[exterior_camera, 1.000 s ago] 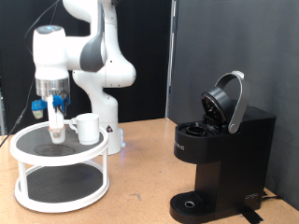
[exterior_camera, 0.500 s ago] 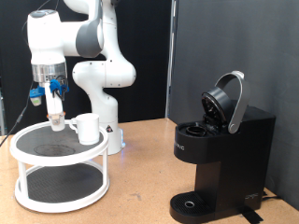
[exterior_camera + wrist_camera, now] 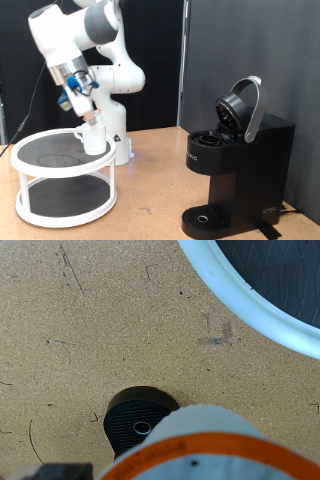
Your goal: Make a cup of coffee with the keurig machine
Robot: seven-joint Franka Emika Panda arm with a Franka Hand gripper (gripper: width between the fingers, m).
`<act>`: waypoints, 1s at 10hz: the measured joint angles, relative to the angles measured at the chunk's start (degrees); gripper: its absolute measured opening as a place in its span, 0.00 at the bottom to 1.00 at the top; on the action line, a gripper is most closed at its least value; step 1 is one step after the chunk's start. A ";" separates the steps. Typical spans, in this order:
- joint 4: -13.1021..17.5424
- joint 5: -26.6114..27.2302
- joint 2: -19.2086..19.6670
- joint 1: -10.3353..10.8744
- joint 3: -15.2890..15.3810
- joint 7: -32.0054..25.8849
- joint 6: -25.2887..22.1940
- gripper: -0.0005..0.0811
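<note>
The gripper (image 3: 90, 117) hangs tilted just above the white cup (image 3: 95, 140), which stands on the top shelf of a white two-tier stand (image 3: 40, 182). The gripper is shut on a small white pod with a reddish-orange top (image 3: 91, 119). The pod fills the wrist view's lower edge (image 3: 200, 445). The black keurig machine (image 3: 240, 170) stands at the exterior view's right with its domed lid (image 3: 243, 108) raised open. Its round drip tray (image 3: 205, 218) sits low in front of it.
The robot's white base (image 3: 115, 130) stands behind the stand. A dark panel (image 3: 250, 50) backs the machine. The wooden tabletop (image 3: 150, 200) lies between stand and machine. The wrist view shows scratched wood (image 3: 100, 330), the stand's white rim (image 3: 250, 300) and a black round part (image 3: 140, 418).
The gripper has risen off the stand's shelf with the pod, swung toward the exterior view's right, and tilted, so it is now over the cup.
</note>
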 joint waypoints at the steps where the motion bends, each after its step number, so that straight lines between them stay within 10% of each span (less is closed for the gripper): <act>1: -0.07 -0.19 0.01 -0.02 -0.02 -0.58 0.00 0.46; 10: 0.64 15.45 0.17 6.19 3.84 1.78 3.20 0.46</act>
